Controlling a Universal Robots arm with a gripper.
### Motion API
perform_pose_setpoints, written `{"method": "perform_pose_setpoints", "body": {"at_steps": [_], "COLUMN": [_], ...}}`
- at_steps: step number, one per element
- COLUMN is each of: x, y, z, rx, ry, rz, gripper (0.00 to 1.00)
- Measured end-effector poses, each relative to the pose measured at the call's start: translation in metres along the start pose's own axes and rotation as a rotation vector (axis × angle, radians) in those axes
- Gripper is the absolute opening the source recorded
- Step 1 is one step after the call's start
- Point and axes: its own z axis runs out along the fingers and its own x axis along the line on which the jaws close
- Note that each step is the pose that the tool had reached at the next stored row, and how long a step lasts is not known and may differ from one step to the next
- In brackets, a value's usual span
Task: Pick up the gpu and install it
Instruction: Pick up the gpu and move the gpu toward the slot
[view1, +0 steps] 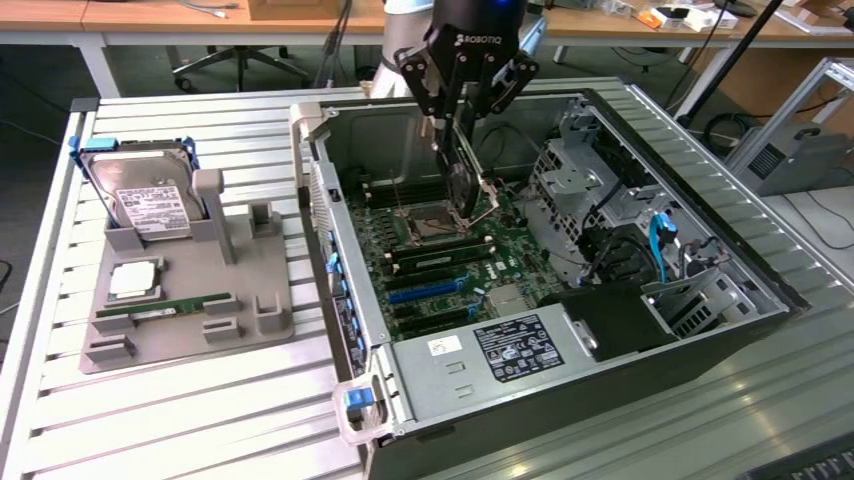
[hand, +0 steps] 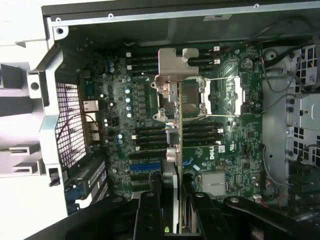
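Within the claw (view1: 458, 122) — the gpu (view1: 462, 180)

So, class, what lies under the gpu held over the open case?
The motherboard, with its processor socket and memory slots. The strip directly beneath the gpu is covered by the card.

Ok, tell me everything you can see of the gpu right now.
The gpu is a thin, flat, dark card with a silvery metal bracket at one end. It hangs upright, clamped in the gripper, inside the open computer case, above the motherboard near the processor socket. Whether its lower edge touches the board cannot be told.
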Motion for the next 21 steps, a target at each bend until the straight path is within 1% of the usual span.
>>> {"method": "perform_pose_setpoints", "body": {"at_steps": [5,8,21], "x": [-0.018,-0.023,-0.032], "y": [0.0016,0.0021,0.0028], "z": [0.0044,0.0057,0.0075], "rx": [0.0000,0.0000,0.0000], "ry": [0.0000,0.0000,0.0000], "rz": [0.000,0.000,0.000], "gripper": [0.27,0.27,0.27]}}
